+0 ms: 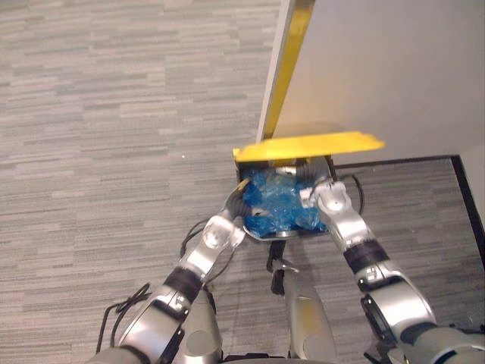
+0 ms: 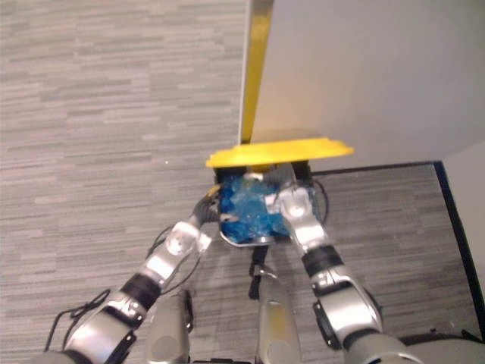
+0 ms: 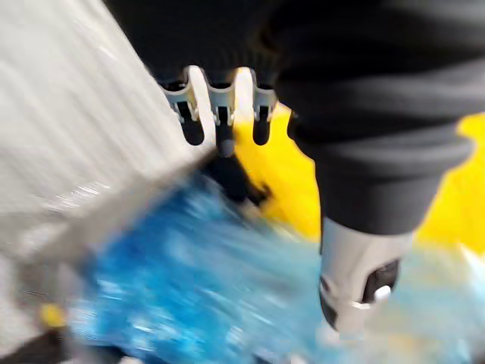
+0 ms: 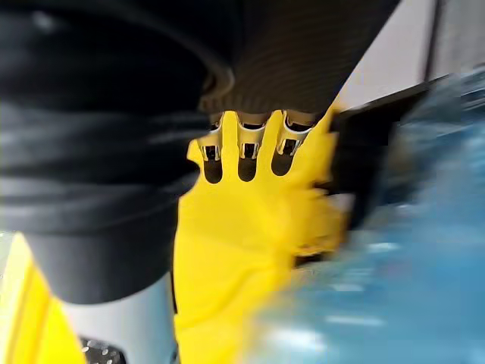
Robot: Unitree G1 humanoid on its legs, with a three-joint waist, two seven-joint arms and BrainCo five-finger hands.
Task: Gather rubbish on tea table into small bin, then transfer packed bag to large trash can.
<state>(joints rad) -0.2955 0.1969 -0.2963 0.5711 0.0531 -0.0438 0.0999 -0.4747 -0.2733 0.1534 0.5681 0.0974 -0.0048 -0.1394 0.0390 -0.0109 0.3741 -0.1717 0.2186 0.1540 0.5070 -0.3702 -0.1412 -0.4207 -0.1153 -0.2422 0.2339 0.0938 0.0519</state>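
Crumpled blue plastic rubbish bag (image 1: 276, 206) sits in the mouth of a black bin (image 4: 362, 163), in front of the bin's raised yellow lid (image 1: 318, 143).

Left hand (image 1: 235, 201) is against the bag's left side. Right hand (image 1: 312, 180) is against its right side, close to the lid.

Left wrist view: fingers (image 3: 220, 114) run down towards the blue plastic, tips in plain view. They are straight, not curled round the bag. Right wrist view: fingers (image 4: 246, 148) lie against the yellow; likewise straight.

Bin stands on grey striped carpet floor (image 1: 114, 114), beside a pale wall panel (image 1: 394, 68) with a yellow edge strip (image 1: 289, 64).
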